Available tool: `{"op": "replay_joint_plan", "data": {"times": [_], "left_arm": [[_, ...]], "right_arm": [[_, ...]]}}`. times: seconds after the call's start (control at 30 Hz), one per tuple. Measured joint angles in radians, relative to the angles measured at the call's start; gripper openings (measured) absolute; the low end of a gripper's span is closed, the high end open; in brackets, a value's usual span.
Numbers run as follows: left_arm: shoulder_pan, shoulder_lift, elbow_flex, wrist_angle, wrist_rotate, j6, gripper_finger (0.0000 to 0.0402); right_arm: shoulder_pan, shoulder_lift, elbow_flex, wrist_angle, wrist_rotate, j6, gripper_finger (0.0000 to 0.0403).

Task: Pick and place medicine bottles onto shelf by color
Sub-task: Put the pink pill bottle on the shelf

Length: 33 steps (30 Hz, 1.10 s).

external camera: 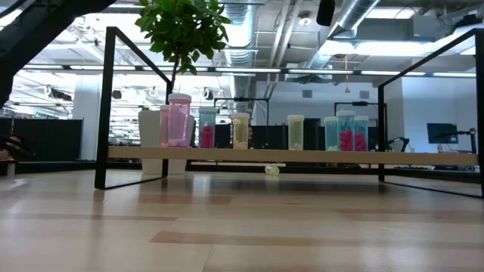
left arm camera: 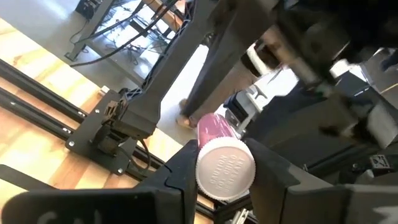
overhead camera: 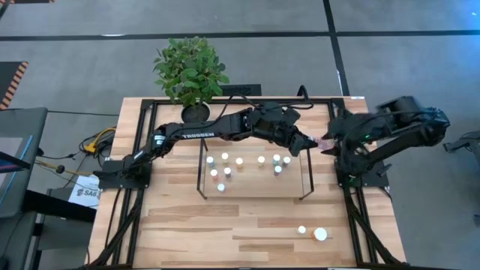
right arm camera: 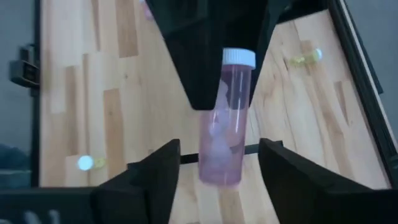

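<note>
One pink bottle (right arm camera: 222,124), base in view.

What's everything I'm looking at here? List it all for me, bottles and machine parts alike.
shelf bottles: about ten, white caps with pink, teal and yellow bodies, standing on the shelf
loose bottles: two, white tops, on the table's front right; one is wider
pink bottle: one, white cap, in the air between the two grippers
shelf: one, light wood with black wire ends, mid-table
plant: one, green, at the table's back edge
table: one, light wood with a black frame
left gripper: one, dark, shut on the pink bottle
right gripper: one, dark, open, fingers either side of the pink bottle without touching it
</note>
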Motion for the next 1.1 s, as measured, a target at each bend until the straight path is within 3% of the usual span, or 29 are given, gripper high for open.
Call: {"op": "replay_joint_plan", "data": {"times": [0.13,0.27,0.37,0.5,0.7,0.97,1.1], "left_arm": [[0.001,0.000,0.000,-0.051,0.040,-0.021,0.0091],[-0.002,0.000,0.000,-0.172,0.166,-0.064,0.0096],[-0.004,0.000,0.000,-0.321,0.276,-0.088,0.0097],[-0.016,0.000,0.000,-0.614,0.305,-0.082,0.0097],[-0.054,0.001,0.000,-0.931,0.194,-0.026,0.0097],[-0.111,0.002,-0.004,-1.113,-0.062,-0.060,0.0098],[-0.140,0.009,-0.006,-1.183,-0.115,-0.097,0.0098]], "right_arm": [[0.000,-0.003,0.110,-0.044,-0.002,0.030,0.0254],[0.000,-0.014,0.197,-0.042,-0.003,0.063,0.0255],[0.000,-0.020,0.236,-0.044,-0.003,0.080,0.0255],[0.000,-0.044,0.242,-0.044,-0.002,0.101,0.0255],[0.000,-0.058,0.242,-0.045,-0.002,0.100,0.0255],[0.000,-0.062,0.242,-0.045,-0.002,0.065,0.0255],[0.000,-0.062,0.242,-0.045,-0.002,0.048,0.0255]]}}
